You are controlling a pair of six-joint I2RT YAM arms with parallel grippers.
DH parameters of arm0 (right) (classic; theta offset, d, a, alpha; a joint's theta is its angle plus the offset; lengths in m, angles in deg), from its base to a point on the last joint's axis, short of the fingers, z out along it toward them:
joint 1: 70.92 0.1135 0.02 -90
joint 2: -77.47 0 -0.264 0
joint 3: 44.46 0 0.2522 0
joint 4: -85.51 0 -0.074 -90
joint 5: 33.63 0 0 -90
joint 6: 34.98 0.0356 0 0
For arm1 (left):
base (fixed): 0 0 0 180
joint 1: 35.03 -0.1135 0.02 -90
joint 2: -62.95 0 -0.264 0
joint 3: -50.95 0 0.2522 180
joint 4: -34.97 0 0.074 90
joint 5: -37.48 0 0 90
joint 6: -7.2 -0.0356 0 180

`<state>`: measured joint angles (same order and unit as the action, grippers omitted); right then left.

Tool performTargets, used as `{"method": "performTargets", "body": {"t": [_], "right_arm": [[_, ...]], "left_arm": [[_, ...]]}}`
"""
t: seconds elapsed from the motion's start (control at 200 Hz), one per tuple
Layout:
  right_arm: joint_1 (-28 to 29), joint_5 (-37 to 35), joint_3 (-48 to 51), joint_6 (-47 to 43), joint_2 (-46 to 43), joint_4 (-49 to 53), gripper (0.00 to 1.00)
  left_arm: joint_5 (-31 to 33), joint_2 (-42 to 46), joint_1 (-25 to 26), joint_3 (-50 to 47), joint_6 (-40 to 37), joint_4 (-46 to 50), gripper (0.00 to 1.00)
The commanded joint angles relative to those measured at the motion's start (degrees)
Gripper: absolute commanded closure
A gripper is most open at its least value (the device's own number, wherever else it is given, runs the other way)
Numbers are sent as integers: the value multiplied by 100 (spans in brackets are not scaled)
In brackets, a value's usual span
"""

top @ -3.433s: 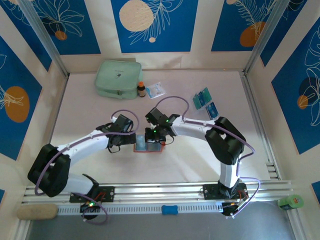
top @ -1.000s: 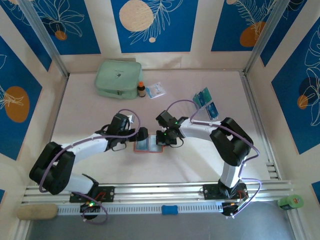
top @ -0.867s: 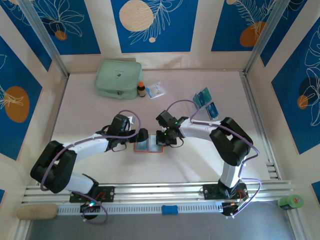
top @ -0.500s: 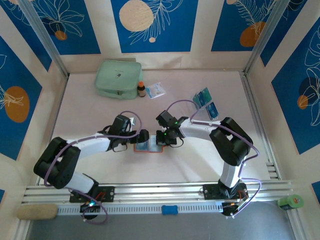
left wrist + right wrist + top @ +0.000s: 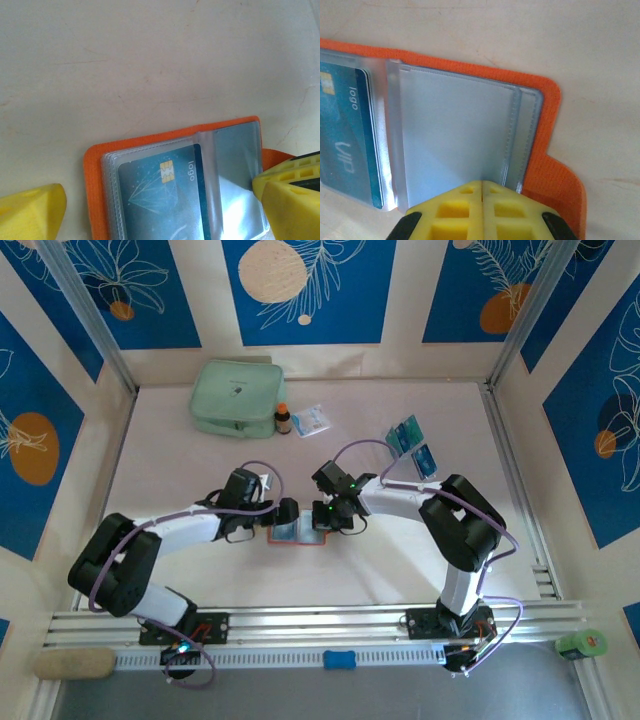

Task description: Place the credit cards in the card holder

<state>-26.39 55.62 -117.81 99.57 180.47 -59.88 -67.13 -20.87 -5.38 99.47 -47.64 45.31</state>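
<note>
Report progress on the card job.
Done: the card holder lies open, and one teal card sits in a clear sleeve.
In hand: the right gripper, shut, touches the empty sleeve's edge. The left gripper is open over the holder, holding nothing.
Left: the loose cards at the table's far right.

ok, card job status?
Left gripper open over open orange folding wallet. Right gripper shut, on its clear page. One teal card pocketed; three cards loose, far right. Nothing blocking.
</note>
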Motion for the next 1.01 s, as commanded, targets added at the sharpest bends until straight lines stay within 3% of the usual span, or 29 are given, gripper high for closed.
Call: {"method": "performTargets", "body": {"t": [0.0, 0.535, 1.0], "right_arm": [[-24, 4, 75, 70, 203, 162, 100], [-24, 73, 10, 6, 171, 114, 100], [-361, -207, -23, 22, -883, 549, 100]], "left_arm": [[-308, -44, 41, 217, 40, 104, 0], [-478, 380, 88, 189, 290, -107, 0], [-549, 668, 87, 40, 527, -451, 0]]}}
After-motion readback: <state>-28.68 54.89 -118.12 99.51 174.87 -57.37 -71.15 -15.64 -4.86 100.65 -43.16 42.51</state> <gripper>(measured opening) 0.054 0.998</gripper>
